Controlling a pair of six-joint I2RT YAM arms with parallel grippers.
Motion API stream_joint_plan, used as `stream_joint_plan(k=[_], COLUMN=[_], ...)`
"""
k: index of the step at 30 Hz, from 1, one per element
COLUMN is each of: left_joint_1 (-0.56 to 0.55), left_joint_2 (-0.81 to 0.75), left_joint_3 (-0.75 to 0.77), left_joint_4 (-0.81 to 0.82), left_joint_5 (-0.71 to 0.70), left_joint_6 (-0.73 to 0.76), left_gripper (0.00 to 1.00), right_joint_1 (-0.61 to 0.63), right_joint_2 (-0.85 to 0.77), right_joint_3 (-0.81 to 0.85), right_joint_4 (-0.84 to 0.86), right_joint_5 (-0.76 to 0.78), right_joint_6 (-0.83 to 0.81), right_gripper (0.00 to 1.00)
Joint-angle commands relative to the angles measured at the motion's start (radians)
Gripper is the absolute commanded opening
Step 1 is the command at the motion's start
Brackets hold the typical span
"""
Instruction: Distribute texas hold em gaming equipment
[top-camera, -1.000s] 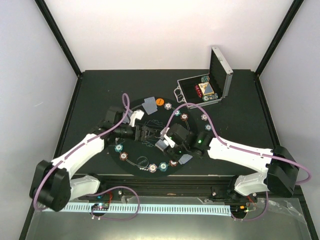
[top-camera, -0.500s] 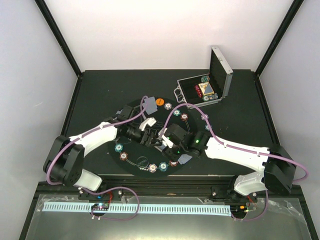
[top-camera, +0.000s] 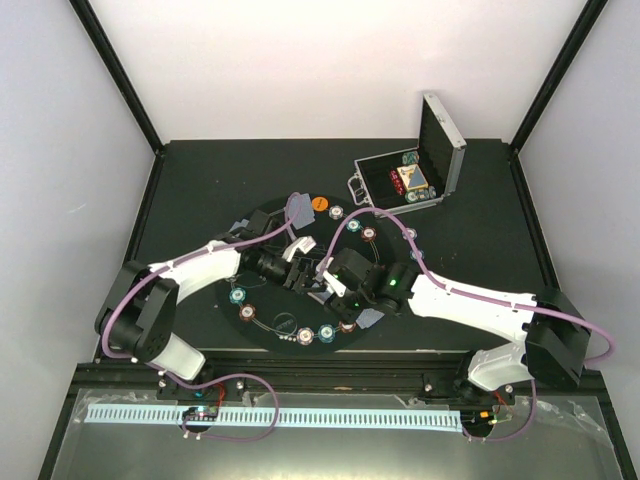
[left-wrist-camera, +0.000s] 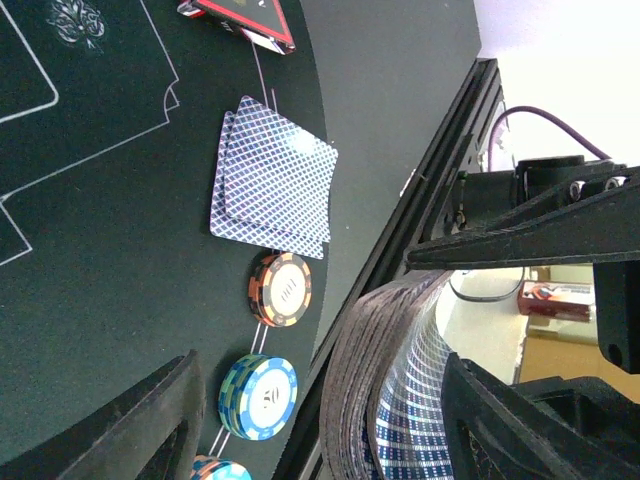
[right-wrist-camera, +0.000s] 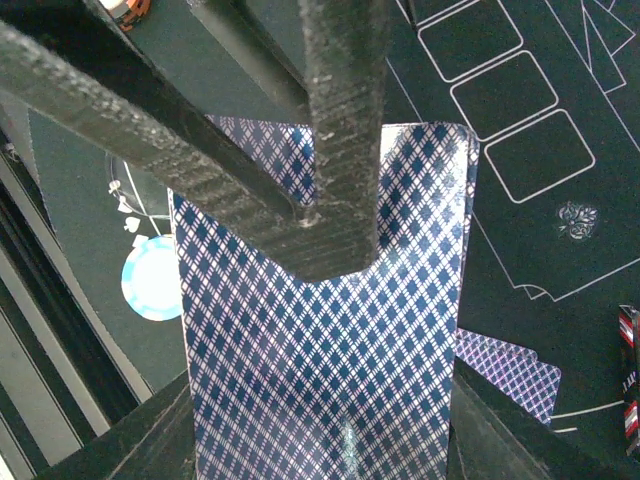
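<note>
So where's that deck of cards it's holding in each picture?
Top external: deck of cards, middle of the round mat, mostly hidden.
Left wrist: the deck, bottom centre, edge-on and bowed.
Right wrist: the deck fills the lower centre, patterned back showing.
Shared landmark: the pair of face-down cards lying on the mat.

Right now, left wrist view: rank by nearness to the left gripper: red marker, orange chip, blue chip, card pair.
1. blue chip, lowest, by left gripper
2. orange chip, just above
3. card pair, mid-frame
4. red marker, top edge
</note>
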Motion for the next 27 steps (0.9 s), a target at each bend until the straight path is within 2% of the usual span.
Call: stream_joint_plan(k=[1, 9, 27], left_joint_1=[-0.004, -0.003, 0.035], left_joint_2=[0.021, 0.068, 0.045], left_joint_3=[0.047, 0.065, 0.069], left_joint_4=[0.013, -0.034, -0.084], left_joint_5=[0.03, 0.03, 0.016], left_joint_6=[-0.001, 0.032, 0.059], left_gripper=[0.66, 0.47, 0.31], right_joint_1=[0.008, 0.008, 0.009], right_joint_2=[-0.009, -0.01, -0.03], right_joint_3=[0.016, 0.012, -0.013], right_joint_4=[0.024, 0.026, 0.027], right_joint_5=[-0.001, 0.003, 0.012], right_joint_6=[-0.014, -0.015, -0.007], right_gripper=[0.55, 0.55, 0.55])
